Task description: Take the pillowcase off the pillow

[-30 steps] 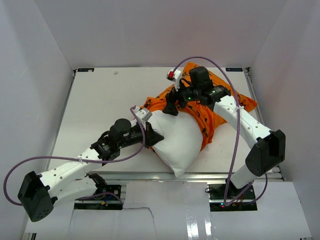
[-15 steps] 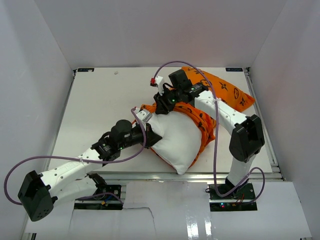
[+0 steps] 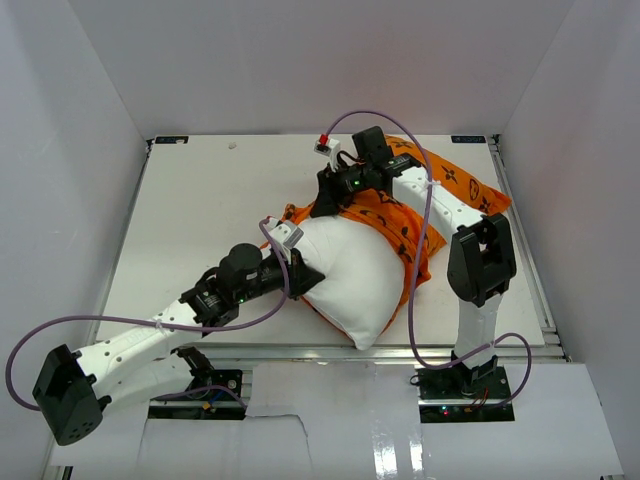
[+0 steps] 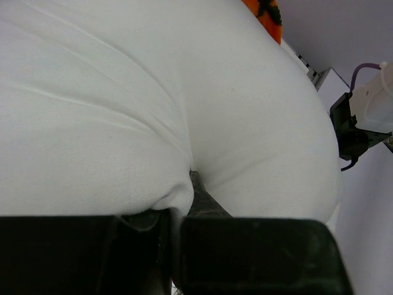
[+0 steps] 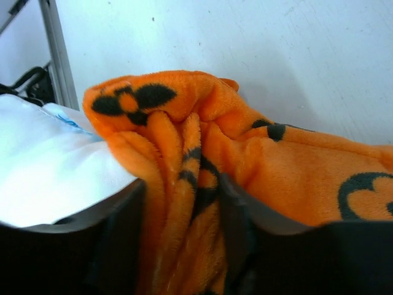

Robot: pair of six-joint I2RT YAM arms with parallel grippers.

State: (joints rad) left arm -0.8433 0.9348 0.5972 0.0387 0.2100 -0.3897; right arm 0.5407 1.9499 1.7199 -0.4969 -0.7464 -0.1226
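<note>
The white pillow (image 3: 352, 280) lies at the table's near middle, its far end still inside the orange pillowcase (image 3: 405, 225) with black motifs. My left gripper (image 3: 303, 272) is shut on a fold of the pillow's near-left side. In the left wrist view the pillow (image 4: 184, 92) fills the frame and a pinch of it sits in the left gripper (image 4: 178, 212). My right gripper (image 3: 325, 205) is at the pillowcase's left rim. In the right wrist view the right gripper (image 5: 184, 209) is closing on a bunch of pillowcase (image 5: 196, 141), with the pillow (image 5: 49, 166) at the left.
The white table (image 3: 200, 210) is walled on three sides. A metal rail (image 5: 58, 55) runs along its edge. The right arm's purple cable (image 3: 425, 230) loops over the pillowcase. A white arm part with a purple cable (image 4: 374, 104) shows beyond the pillow.
My right gripper has shifted left to the pillowcase's rim and is closing on bunched fabric. Its elbow has swung in towards the middle. The left gripper keeps its hold.
</note>
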